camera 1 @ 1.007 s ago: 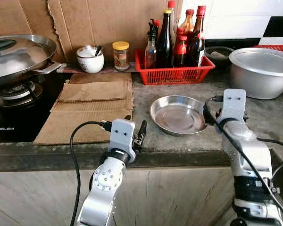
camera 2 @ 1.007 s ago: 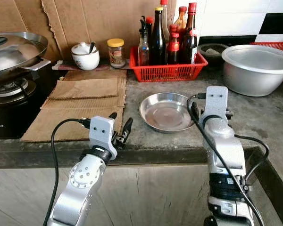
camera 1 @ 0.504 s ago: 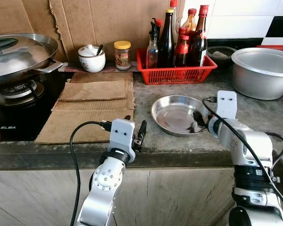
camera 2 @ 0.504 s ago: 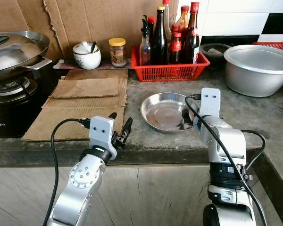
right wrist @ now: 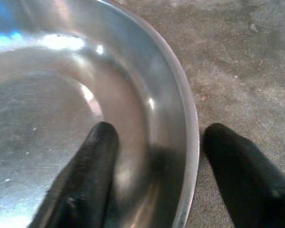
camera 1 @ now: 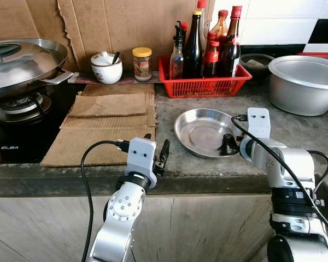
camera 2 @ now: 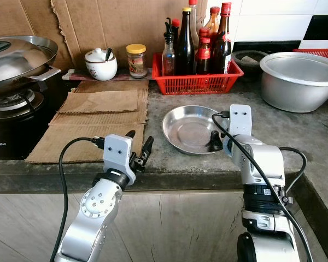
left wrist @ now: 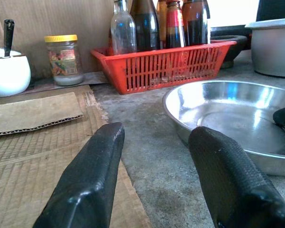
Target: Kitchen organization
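on the grey stone counter (camera 1: pixel 295 131), in front of the red basket (camera 1: pixel 203 84) of sauce bottles (camera 1: pixel 197 41), sits a shallow steel dish (camera 1: pixel 199 131). the right gripper (right wrist: pixel 154 175) straddles the dish's rim on the side away from the stove: one black finger (right wrist: pixel 88 166) rests inside the bowl, the other lies outside over the stone, jaws parted with the rim between them and not yet pinched. the left gripper (left wrist: pixel 156 171) hovers at the counter's front edge, on the stove side of the dish and apart from it, its fingers spread wide and holding nothing, pointing toward the dish and basket. flattened cardboard sheets (camera 1: pixel 106 123) cover the counter between the dish and the gas stove (camera 1: pixel 19 109), where a lidded wok (camera 1: pixel 22 63) sits on the burner. behind the cardboard, against a brown cardboard backing on the wall, stand a white sugar pot (camera 1: pixel 105 67) with a spoon and a yellow-lidded jar (camera 1: pixel 140 64), both on the stove side of the basket. on the basket's far side rests a large metal basin (camera 1: pixel 303 82), with white and black wall tiles behind it
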Robot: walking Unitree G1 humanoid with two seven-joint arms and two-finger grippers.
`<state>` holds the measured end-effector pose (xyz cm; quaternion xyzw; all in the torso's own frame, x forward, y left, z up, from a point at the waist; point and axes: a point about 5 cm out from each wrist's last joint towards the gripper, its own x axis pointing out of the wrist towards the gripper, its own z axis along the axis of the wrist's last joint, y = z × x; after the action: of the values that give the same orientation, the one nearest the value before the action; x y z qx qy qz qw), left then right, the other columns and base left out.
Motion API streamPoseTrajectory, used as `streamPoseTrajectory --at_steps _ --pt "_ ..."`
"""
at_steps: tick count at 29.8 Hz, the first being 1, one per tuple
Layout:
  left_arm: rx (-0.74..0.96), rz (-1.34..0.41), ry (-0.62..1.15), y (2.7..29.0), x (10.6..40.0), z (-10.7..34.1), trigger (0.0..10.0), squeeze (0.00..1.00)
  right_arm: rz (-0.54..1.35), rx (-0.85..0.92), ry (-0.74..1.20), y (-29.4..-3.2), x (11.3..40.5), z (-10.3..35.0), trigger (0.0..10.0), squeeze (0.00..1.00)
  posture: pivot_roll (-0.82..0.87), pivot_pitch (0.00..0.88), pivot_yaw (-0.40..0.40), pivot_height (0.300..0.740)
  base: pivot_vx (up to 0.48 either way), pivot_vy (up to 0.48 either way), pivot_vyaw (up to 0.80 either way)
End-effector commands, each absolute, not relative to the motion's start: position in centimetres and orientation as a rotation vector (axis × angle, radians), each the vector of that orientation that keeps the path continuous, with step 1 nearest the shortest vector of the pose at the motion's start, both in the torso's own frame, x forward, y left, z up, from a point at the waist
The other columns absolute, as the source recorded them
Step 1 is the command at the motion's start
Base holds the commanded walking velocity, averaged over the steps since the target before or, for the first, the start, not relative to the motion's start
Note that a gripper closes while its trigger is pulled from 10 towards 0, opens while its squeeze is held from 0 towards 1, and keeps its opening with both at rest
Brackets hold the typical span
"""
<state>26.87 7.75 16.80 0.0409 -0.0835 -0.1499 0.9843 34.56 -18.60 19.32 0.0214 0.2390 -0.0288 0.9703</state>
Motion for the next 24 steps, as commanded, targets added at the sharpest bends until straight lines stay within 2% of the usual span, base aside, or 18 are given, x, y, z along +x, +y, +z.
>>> streamPoseTrajectory --at_steps 1,17,24 --pt "0.08 -0.291 -0.167 7.9 26.8 16.9 10.0 0.0 -0.061 0.035 0.544 -18.6 34.5 18.4 0.0 0.0 0.02 0.034 -0.031 0.74 0.0 0.0 0.0" --pt "0.08 -0.289 -0.172 7.9 26.9 16.9 10.0 0.0 -0.091 0.126 0.534 -18.6 34.7 18.5 0.0 0.0 0.03 0.016 -0.033 0.74 0.0 0.0 0.0" --pt "0.079 -0.289 -0.172 7.9 26.8 16.9 10.0 0.0 -0.059 0.299 0.489 -17.5 34.8 18.8 0.0 0.0 0.03 0.01 -0.032 0.74 0.0 0.0 0.0"
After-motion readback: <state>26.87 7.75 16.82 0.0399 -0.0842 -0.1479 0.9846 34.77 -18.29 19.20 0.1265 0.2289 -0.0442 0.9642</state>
